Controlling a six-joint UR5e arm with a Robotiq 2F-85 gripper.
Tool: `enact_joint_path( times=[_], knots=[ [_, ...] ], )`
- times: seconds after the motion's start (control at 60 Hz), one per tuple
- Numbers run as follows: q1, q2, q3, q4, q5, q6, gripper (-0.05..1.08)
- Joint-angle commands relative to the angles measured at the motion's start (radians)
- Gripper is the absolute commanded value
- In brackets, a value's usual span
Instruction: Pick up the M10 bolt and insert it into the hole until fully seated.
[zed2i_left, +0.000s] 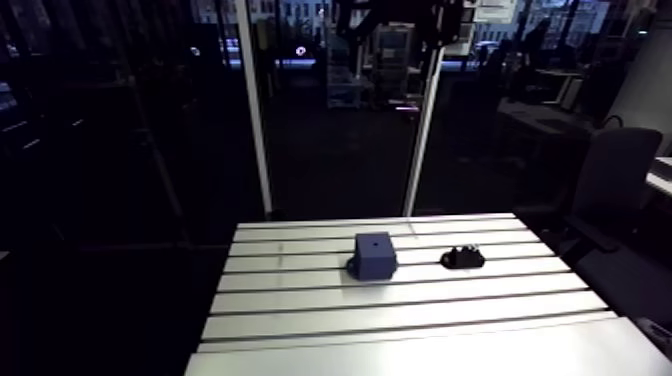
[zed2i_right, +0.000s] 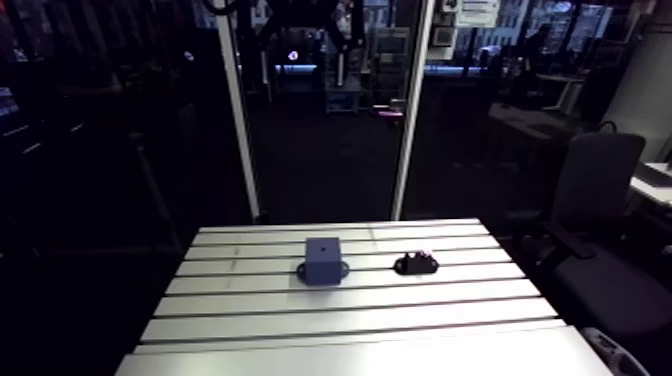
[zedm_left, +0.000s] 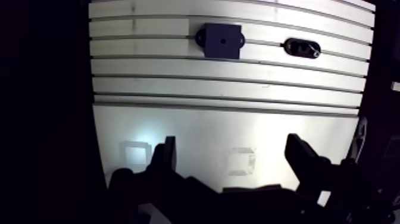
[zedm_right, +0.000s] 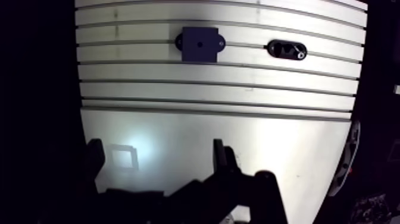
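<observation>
tool (zedm_right: 158, 162) open; blue block (zedm_right: 199, 44), black holder (zedm_right: 286, 49) well ahead

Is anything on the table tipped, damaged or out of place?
Nothing stands out. The block sits flat on the table, hole up; the black holder lies beside it, apart. The open claw is well short of both.

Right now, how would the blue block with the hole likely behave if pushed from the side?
The blue block looks squat, with side tabs at its base, so it probably resists tipping. It sits flat on the slotted table; whether the tabs are fastened I cannot tell, so it may slide. It looks rigid, not fragile.
</observation>
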Motion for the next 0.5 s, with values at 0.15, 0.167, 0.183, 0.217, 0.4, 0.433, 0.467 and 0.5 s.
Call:
enact_joint_path(
  times=[0.15,0.167,0.183,0.217,0.4,0.433,0.467,0.5],
  knots=[
    [0.002,0.002,0.001,0.0,-0.001,-0.001,0.01],
    [0.002,0.002,0.001,0.0,-0.001,-0.001,0.01],
    [0.002,0.002,0.001,0.0,-0.001,-0.001,0.01],
    [0.002,0.002,0.001,-0.002,-0.001,-0.001,0.01],
    [0.002,0.005,0.003,-0.002,-0.003,-0.01,0.01],
    [0.002,0.008,0.004,-0.002,-0.003,-0.011,0.01],
    [0.002,0.01,0.004,-0.002,-0.003,-0.013,0.01],
    [0.002,0.012,0.004,-0.003,-0.003,-0.013,0.01]
  ],
)
